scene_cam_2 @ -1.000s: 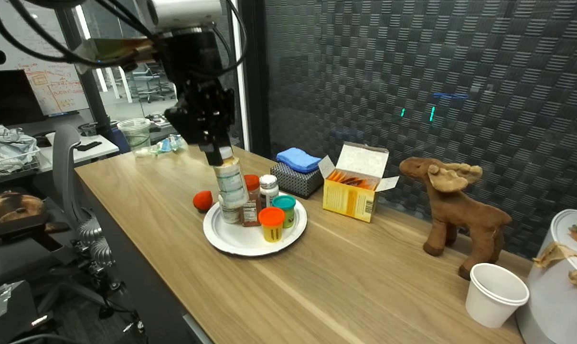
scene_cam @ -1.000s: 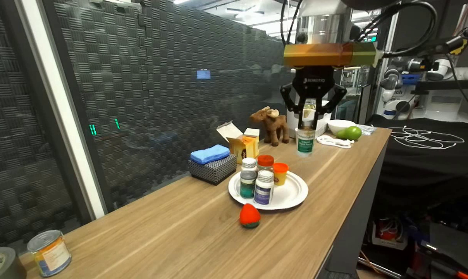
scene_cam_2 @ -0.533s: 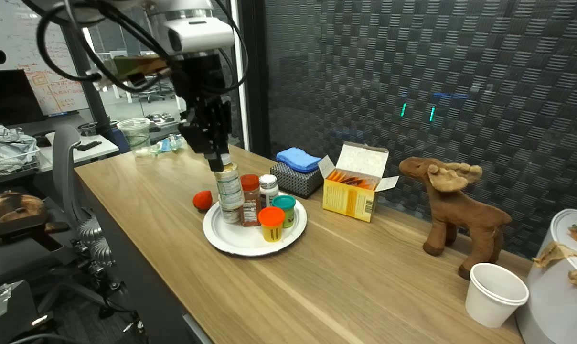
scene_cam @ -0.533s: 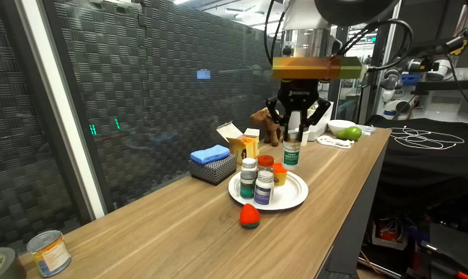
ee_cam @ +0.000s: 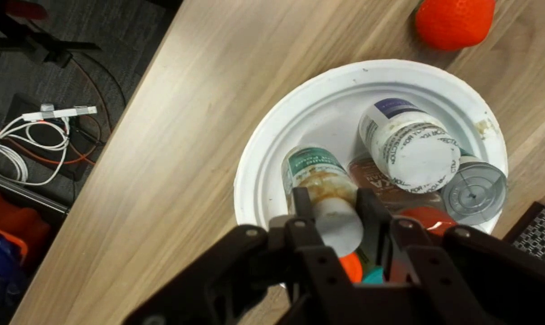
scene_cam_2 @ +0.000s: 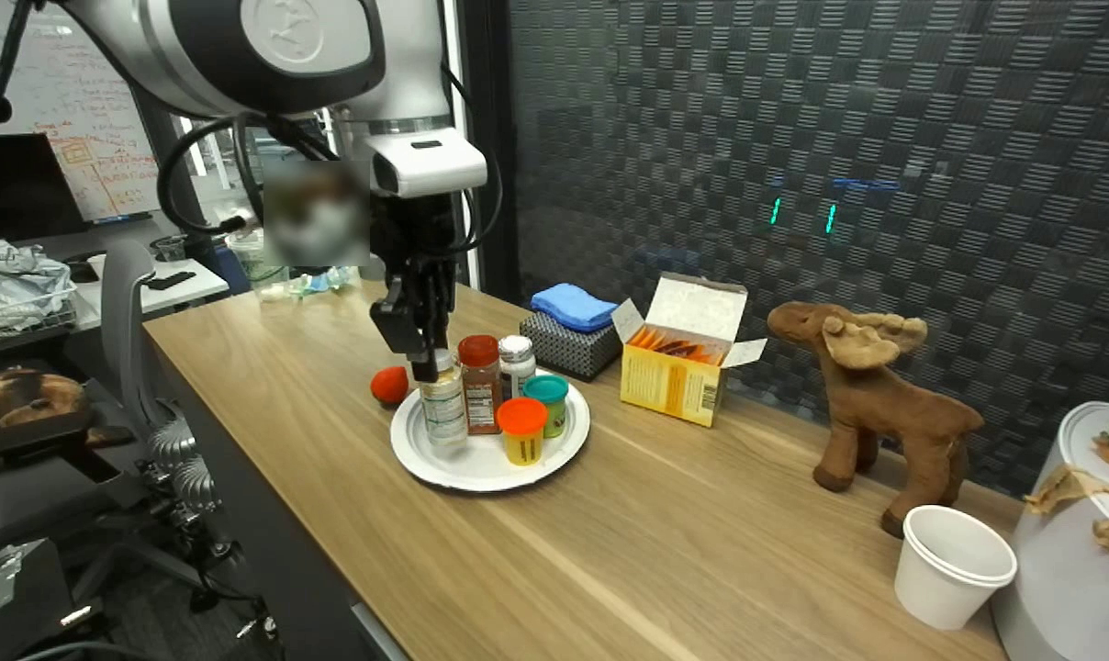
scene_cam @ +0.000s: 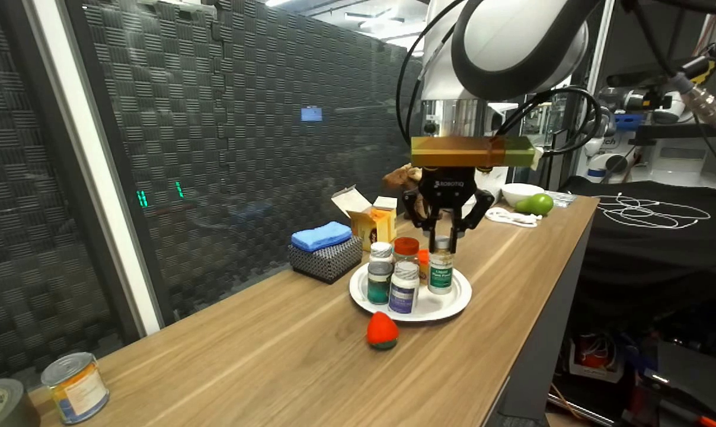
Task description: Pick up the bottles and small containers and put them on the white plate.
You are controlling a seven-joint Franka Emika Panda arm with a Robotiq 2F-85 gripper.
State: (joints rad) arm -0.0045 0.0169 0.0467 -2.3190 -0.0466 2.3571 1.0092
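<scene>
While the end effector [scene_cam: 443, 246] grips the upper part of the plant food bottle [scene_cam: 441, 275], the bottle is positioned close to upright, within the rim of the white plate [scene_cam_2: 476, 472] in both exterior views. The wrist view shows a jaw against each side of the bottle. Contact between the bottle base and the plate cannot be confirmed, because the base edge is blurred in an exterior view.

The plate carries the following containers, all standing upright:
- the purple-labelled bottle [scene_cam: 404, 290] and the grey-capped bottle [scene_cam: 379, 283], side by side;
- the white-capped bottle [scene_cam: 381, 251] and the red-capped bottle [scene_cam: 406, 249], located behind that pair in an exterior view;
- the orange-lidded tub [scene_cam_2: 523, 433], adjacent to the teal-lidded tub [scene_cam_2: 547, 399].

The red piece [scene_cam: 382, 330] rests on the counter [scene_cam: 263, 356], outside the plate and near its rim.

Other items on the counter are arranged as follows. The blue block [scene_cam_2: 573, 307] lies on top of the patterned box [scene_cam_2: 568, 347]. The yellow carton [scene_cam_2: 672, 390] stands near the patterned box, with its flaps raised and orange packets [scene_cam_2: 678, 345] inside. The plush moose [scene_cam_2: 894, 404] stands near the nested white cups [scene_cam_2: 949, 578]. The tin can [scene_cam: 78, 388] stands beside the roll of tape [scene_cam: 14, 406], well apart from the plate.
</scene>
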